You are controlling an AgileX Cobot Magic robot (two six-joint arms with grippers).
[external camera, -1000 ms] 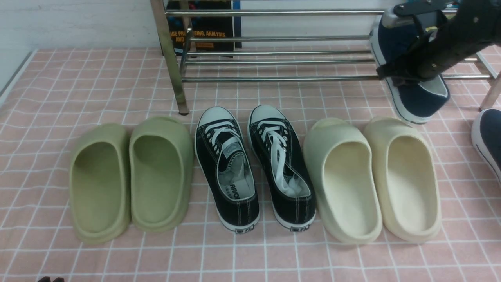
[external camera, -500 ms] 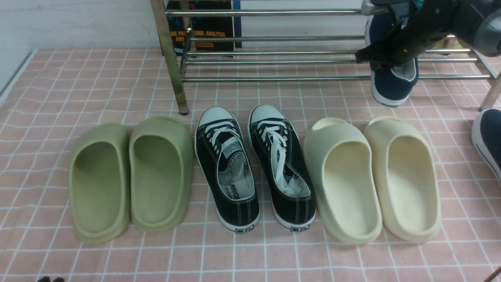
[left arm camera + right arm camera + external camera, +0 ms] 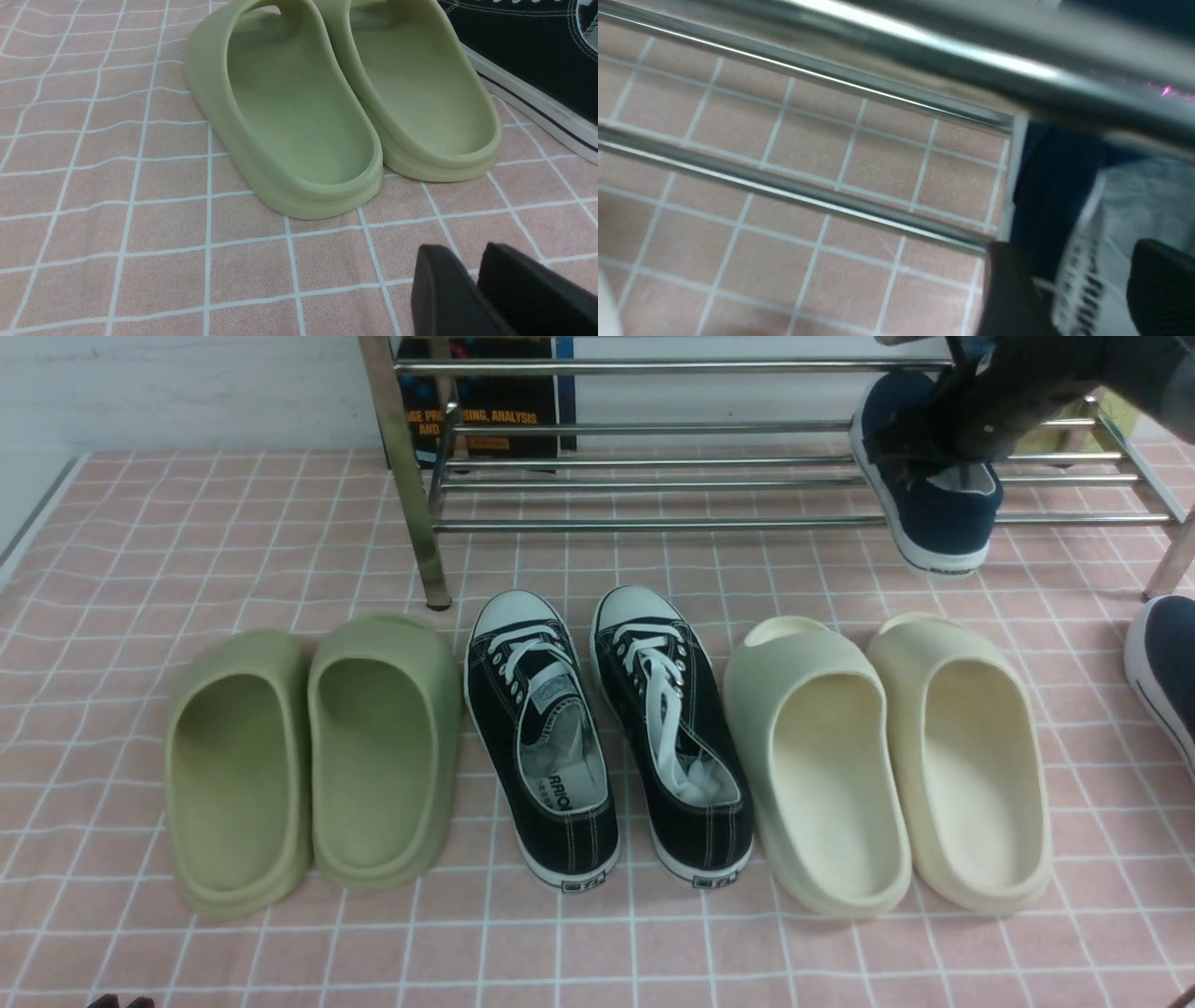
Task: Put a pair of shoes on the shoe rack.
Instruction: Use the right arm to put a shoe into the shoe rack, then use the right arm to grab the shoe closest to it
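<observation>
A pink checked worktop carries everything. At its far side stands the shoe rack, long chrome tubes in tiers, with a book upright behind it. The rack holds one thing: a navy shoe at the end where the right jaws are, lying across the lower tubes under the top bar, its white-soled heel jutting out past the front tube.

Nearer the robot than the right jaws, a row of footwear sits on the cloth, heels toward the camera. The cream slippers lie almost straight below those jaws. The black sneakers come next toward the left jaws, and then the green slippers, which lie just ahead of the left jaws. The second navy shoe lies on the cloth, outward of the right jaws and nearer the robot, cut off by the edge of the front view.

The right jaws are spread wide at the racked shoe's side wall, about midway along it. One finger is outside the navy wall and the other is over the pale lining, with the wall between them. Whether either pad touches it cannot be told.

The left jaws hang low over bare cloth, parted by only a narrow slit, with nothing between them.
</observation>
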